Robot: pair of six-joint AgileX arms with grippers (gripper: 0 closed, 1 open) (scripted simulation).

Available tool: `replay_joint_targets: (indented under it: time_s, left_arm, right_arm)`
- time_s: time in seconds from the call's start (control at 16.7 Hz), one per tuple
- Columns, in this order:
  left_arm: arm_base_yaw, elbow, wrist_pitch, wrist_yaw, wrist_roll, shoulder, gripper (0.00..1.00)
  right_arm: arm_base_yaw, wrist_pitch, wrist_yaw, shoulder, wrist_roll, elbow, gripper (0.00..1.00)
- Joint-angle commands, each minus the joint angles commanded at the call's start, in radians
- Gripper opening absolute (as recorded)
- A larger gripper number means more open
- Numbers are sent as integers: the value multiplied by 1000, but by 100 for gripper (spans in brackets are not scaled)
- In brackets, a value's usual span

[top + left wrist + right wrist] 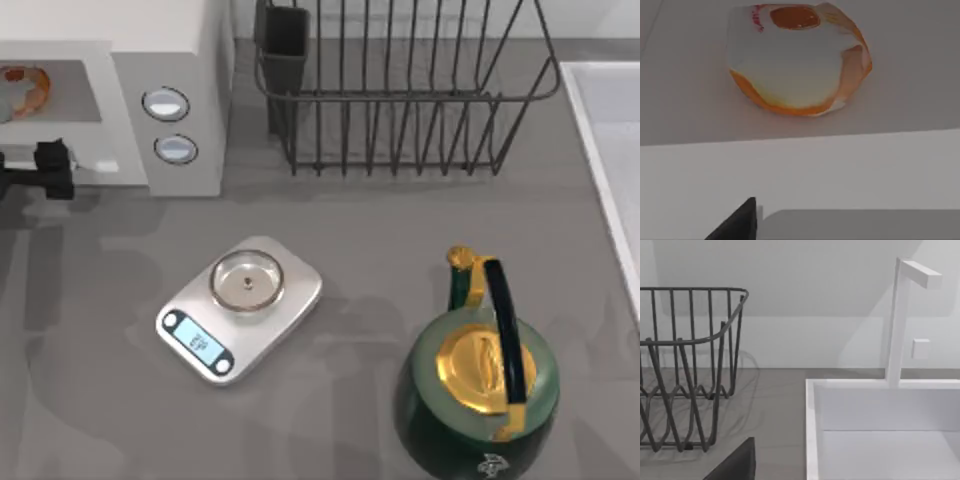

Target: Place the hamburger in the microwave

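The hamburger (22, 88), an orange and white lump, lies inside the grey cavity of the white microwave (190, 60) at the table's back left. In the left wrist view the hamburger (797, 57) rests alone on the cavity floor, beyond the microwave's white front sill (840, 170). My left gripper (45, 165) hovers just in front of the cavity opening, open and holding nothing; one black fingertip (737, 225) shows, well apart from the hamburger. My right arm is parked off the right side, and one of its black fingertips (735, 462) shows, with nothing held.
A silver kitchen scale (240, 308) sits mid-table. A green and gold kettle (480, 385) stands at the front right. A black wire rack (400, 90) (685, 370) fills the back centre. A white sink (610, 130) (880, 435) with a faucet (900, 315) borders the right.
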Motion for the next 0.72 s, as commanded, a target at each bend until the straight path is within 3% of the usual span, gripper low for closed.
replay_joint_targets:
  time_s: [0.42, 0.72]
  left_arm:
    - [81, -406, 184, 44, 11, -192, 100]
    - [130, -471, 210, 47, 8, -220, 100]
  right_arm:
    - [0, 0, 0, 0, 0, 0, 100]
    - [0, 0, 0, 0, 0, 0, 100]
